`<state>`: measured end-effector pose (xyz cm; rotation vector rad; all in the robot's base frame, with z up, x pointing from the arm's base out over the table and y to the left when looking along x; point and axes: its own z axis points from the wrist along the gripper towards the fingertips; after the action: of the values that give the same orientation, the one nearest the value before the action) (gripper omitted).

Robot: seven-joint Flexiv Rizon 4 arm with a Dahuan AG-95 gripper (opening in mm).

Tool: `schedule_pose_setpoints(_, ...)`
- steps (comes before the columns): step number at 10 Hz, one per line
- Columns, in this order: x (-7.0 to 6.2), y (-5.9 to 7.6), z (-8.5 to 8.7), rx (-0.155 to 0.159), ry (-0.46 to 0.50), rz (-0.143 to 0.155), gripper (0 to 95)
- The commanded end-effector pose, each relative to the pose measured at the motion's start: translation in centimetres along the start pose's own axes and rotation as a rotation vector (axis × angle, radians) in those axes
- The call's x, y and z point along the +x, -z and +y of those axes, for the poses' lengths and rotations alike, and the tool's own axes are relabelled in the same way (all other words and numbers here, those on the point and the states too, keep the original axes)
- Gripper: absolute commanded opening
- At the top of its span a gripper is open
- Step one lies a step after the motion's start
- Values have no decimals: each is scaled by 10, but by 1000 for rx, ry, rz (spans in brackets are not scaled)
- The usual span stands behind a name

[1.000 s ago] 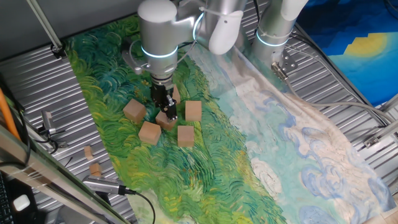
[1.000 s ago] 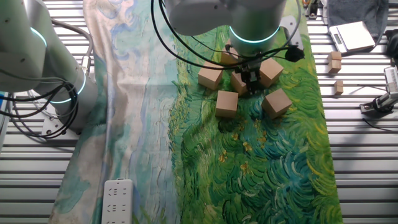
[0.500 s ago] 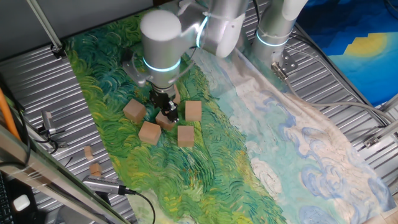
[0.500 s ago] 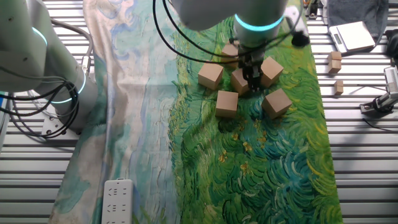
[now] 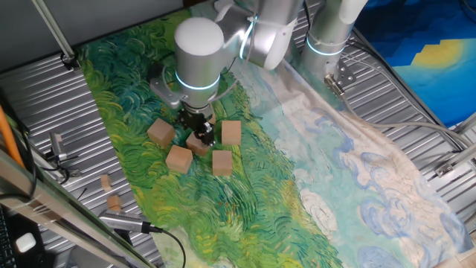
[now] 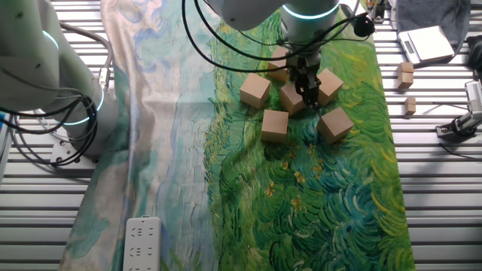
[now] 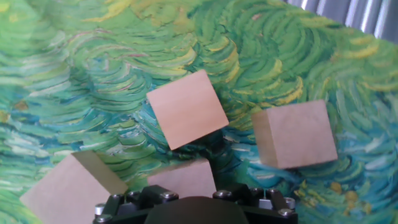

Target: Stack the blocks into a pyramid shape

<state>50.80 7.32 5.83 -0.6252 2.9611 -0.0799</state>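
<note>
In one fixed view the blocks lie loose on the green painted cloth (image 5: 149, 82) that covers the tabletop (image 5: 44, 97), none yet stacked, so the pyramid is judged not to have begun. Reading left to right: the far-left block (image 5: 160, 132) sits alone; the front-left block (image 5: 178, 158) lies nearer the camera; the centre block (image 5: 198, 142) sits under the end effector (image 5: 201, 136); the front-right block (image 5: 222, 161) lies just right of it; and the right block (image 5: 231, 132) stands beside the fingers. A sixth, the rear block (image 6: 278, 62), shows in both fixed views, half hidden behind the arm. The end effector reaches straight down on the centre block with its fingers open above it, apparently to grip the flat faces squarely, but the fingers still stand clear of the wood, so it holds nothing; the hand view shows a block just ahead of the housing and other blocks around it. The blocks lie close together, probably so short moves will build the base row. Two small wooden bits (image 5: 109, 191) rest on the slatted metal beyond the cloth's edge. No containers are visible.
</note>
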Motion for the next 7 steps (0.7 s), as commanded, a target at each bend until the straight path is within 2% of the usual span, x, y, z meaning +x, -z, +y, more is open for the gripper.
schedule_pose_setpoints(1,0,-1,0,0,68,-23,760)
schedule_pose_setpoints(2,0,-1,0,-9,106,-48,760)
schedule_pose_setpoints(4,0,0,0,-10,139,-66,760)
schedule_pose_setpoints(5,0,0,0,1,149,-71,760)
schedule_pose_setpoints(6,0,-2,0,25,167,-75,760)
schedule_pose_setpoints(7,1,-2,0,31,177,-78,760)
